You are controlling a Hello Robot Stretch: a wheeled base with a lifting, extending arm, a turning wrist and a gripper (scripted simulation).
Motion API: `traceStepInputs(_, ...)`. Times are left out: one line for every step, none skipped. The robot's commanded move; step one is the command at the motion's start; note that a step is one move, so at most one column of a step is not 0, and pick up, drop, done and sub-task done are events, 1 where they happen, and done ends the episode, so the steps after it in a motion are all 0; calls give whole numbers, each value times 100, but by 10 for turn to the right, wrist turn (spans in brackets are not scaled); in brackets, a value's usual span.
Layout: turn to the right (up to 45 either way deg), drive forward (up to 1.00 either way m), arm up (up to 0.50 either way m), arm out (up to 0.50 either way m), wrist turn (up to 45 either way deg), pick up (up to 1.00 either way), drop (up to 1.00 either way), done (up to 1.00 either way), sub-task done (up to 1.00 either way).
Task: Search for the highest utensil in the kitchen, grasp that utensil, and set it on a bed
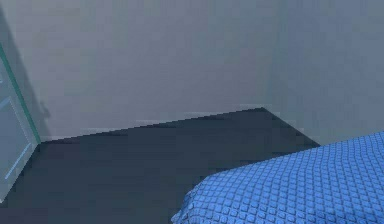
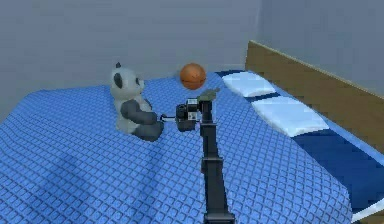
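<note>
Plain grey walls (image 1: 150,60) and a dark, matte floor (image 1: 120,160) make up the room, with a pale panelled door (image 1: 12,130) at the forward view's left edge. The bed (image 2: 90,170) lies beneath and all around the gripper (image 2: 168,117). Its bright blue cover is quilted in a fine diamond pattern, and one rounded corner shows in the forward view. A flat wooden headboard (image 2: 320,85) runs well to the gripper's right. Soft white pillows (image 2: 285,112) lie between the headboard and the gripper. The arm (image 2: 212,170), a dark square bar, reaches out over the cover. A plush black-and-white panda (image 2: 130,100) sits on the quilt just left of the gripper, at its fingers. I cannot tell whether the gripper holds anything. A smooth orange ball (image 2: 192,74) rests beyond the gripper. A small tan piece (image 2: 208,97) stands just right of the gripper; too small to say whether it is the utensil.
</note>
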Motion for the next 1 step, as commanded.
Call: traceStepInputs(0,0,0,0,0,0,100,0,0)
